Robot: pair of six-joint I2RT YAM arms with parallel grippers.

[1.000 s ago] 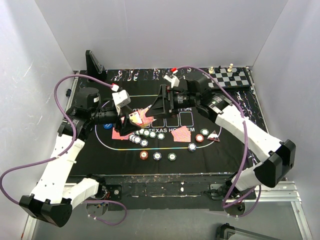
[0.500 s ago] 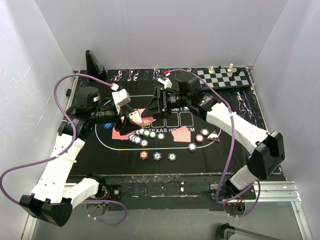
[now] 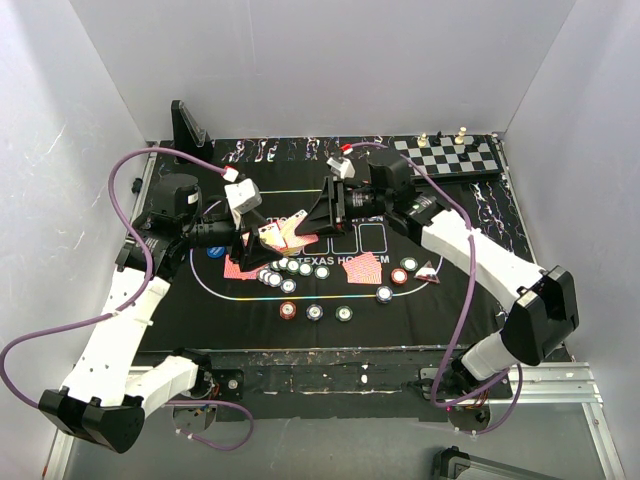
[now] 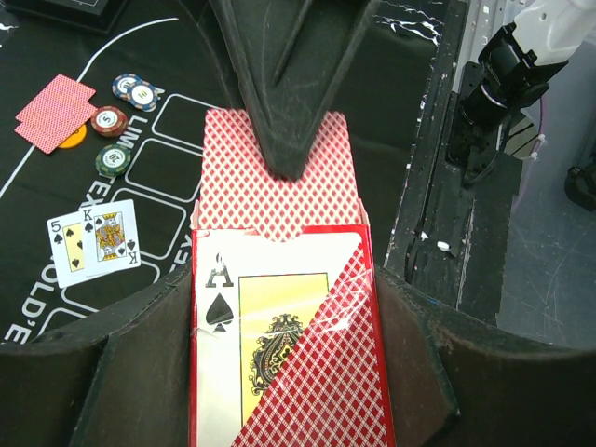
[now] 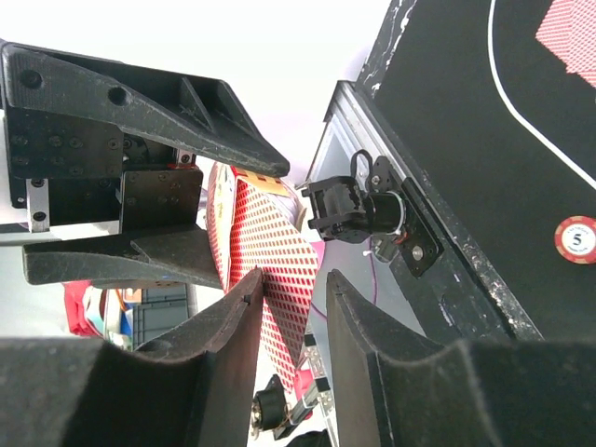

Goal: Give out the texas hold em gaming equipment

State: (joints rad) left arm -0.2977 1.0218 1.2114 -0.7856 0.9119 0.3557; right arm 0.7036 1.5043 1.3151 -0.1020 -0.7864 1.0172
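My left gripper (image 3: 262,233) is shut on a red card box (image 4: 279,354) with an ace of spades on its face. A stack of red-backed playing cards (image 4: 307,200) sticks out of its far end. My right gripper (image 3: 303,228) straddles that stack from the other side. In the right wrist view the cards (image 5: 270,247) pass between its jaws. One finger (image 5: 233,317) touches them and the other (image 5: 358,317) stands a little off. More cards (image 3: 362,268), poker chips (image 3: 295,267) and a dark triangular marker (image 3: 428,270) lie on the mat.
A chessboard (image 3: 455,155) with pieces sits at the back right. A black stand (image 3: 188,128) rises at the back left. Face-up five and king cards (image 4: 93,240) lie on the black felt mat (image 3: 420,310), with three chips (image 3: 315,312) near its front edge.
My right gripper has narrowed its jaws around the cards sticking out of the box and shifted slightly. The left arm and the box have stayed put.
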